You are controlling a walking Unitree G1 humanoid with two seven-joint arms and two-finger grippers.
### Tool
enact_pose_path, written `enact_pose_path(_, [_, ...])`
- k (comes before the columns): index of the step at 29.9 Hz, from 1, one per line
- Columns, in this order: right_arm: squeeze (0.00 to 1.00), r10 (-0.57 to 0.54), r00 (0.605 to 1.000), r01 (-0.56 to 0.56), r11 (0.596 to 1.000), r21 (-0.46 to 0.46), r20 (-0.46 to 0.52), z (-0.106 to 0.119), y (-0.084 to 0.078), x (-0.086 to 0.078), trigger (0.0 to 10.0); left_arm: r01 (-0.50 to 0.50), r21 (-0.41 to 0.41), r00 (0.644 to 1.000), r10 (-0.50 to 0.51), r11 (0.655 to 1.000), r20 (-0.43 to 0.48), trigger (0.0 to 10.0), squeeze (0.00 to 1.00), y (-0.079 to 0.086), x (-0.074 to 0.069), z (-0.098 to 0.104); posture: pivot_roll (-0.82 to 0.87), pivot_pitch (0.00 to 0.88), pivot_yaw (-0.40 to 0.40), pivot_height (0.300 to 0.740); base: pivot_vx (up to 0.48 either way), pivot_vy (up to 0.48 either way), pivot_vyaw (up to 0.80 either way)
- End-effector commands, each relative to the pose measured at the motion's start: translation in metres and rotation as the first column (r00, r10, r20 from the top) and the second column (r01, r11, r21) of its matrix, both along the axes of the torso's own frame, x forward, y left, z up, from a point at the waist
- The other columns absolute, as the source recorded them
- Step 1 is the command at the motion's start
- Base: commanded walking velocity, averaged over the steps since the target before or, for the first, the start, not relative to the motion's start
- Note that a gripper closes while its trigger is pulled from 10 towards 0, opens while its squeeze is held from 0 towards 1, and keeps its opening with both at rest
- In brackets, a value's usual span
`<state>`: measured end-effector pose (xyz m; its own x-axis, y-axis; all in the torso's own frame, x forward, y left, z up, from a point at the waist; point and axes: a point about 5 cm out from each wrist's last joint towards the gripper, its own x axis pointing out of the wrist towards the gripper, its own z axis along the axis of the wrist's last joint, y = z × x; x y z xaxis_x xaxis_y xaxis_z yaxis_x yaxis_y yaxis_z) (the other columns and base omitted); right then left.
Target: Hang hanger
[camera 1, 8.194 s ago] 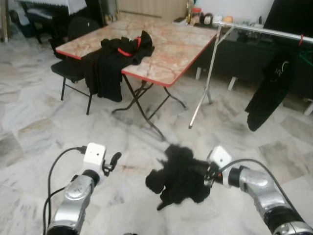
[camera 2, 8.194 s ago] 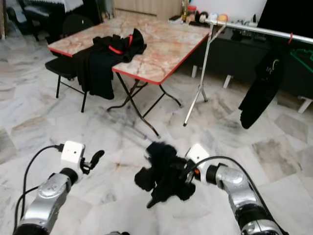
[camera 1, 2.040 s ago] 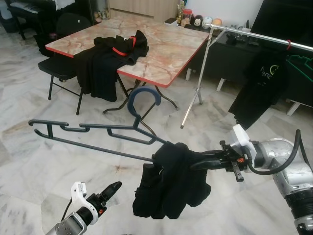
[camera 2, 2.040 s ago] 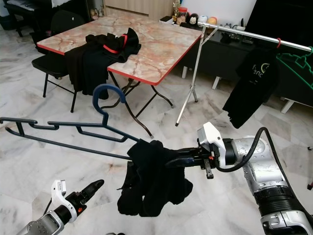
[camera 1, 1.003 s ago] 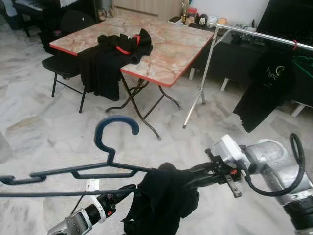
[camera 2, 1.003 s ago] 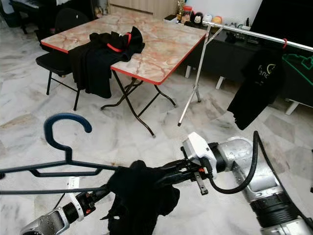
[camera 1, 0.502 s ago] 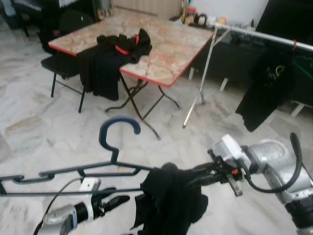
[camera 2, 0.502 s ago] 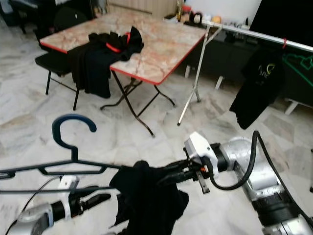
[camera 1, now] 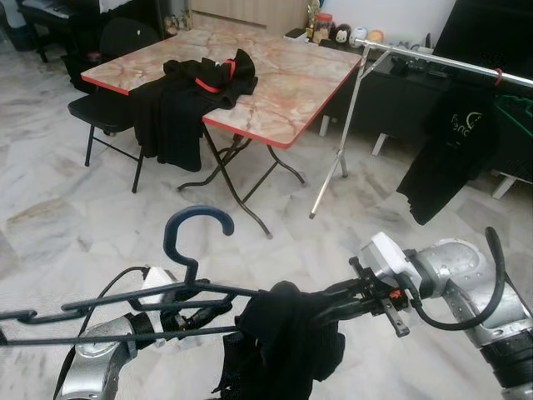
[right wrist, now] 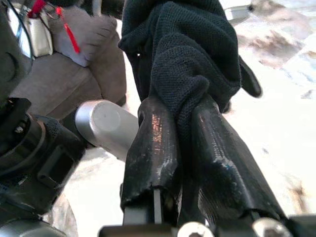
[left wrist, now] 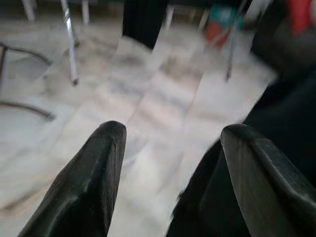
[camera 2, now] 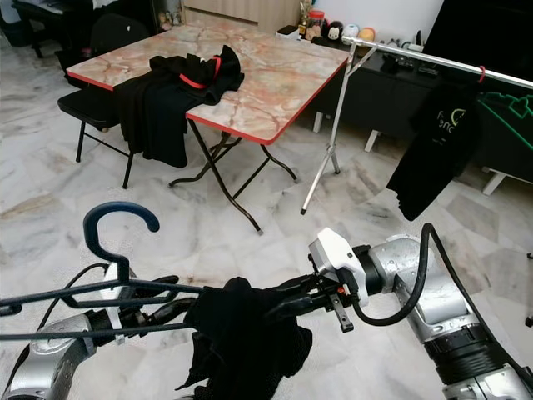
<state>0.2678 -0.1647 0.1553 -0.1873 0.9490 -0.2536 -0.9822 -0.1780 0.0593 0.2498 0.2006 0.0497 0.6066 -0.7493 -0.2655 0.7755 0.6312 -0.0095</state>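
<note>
The right gripper point(camera 2: 283, 304) is clenched on a bunched black garment point(camera 2: 246, 342) draped over a dark blue hanger point(camera 1: 187, 250), held low and well short of the silver clothes rail point(camera 1: 433, 57). The left gripper point(camera 1: 204, 315), jaws spread wide, has moved level in the last second to just beside the garment, under the hanger's bars. Likely it will steady the hanger before hanging.

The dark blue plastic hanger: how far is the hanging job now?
Done: the dark blue plastic hanger and black garment are lifted off the floor. In hand: the right gripper is shut on the garment, and the left gripper, open, reaches beside it. Left: hooking the hanger on the silver metal rail, which is far ahead.
</note>
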Motion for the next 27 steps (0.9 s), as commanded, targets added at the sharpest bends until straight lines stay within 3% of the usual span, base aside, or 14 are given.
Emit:
enact_pose_path(1, [0.0,0.005,0.999,-0.005,1.0,0.01,0.037,0.007,-0.001,0.003,10.0,0.019,0.118,1.0,-0.019,0.993,-0.002,10.0,0.0,0.005,-0.006,-0.008,0.0,0.0,-0.048,0.74,0.0,0.0,0.0])
enact_pose_path(4, [0.0,0.004,0.999,-0.005,1.0,0.01,0.036,0.007,-0.001,0.003,10.0,0.041,0.148,0.999,-0.04,0.988,-0.009,10.0,0.0,0.006,-0.009,-0.01,0.0,0.0,-0.047,0.74,0.0,0.0,0.0])
enact_pose_path(6, [0.0,0.007,0.999,-0.007,1.0,0.009,0.036,0.006,0.0,0.003,10.0,0.041,0.094,0.999,-0.039,0.995,-0.016,10.0,0.0,0.003,-0.011,-0.008,0.0,0.0,-0.047,0.74,0.0,0.0,0.0])
enact_pose_path(16, [0.0,0.013,0.999,-0.014,1.0,0.008,0.034,0.005,0.001,0.003,10.0,0.062,0.006,0.998,-0.062,0.998,0.02,10.0,0.0,-0.007,-0.006,0.004,0.0,0.0,-0.049,0.74,0.0,0.0,0.0])
enact_pose_path(27, [0.0,0.01,0.999,-0.01,1.0,-0.009,0.035,0.001,0.001,0.004,10.0,0.246,0.018,0.967,-0.244,0.969,-0.074,10.0,0.0,-0.012,-0.021,0.005,0.0,0.0,-0.05,0.74,0.0,0.0,0.0])
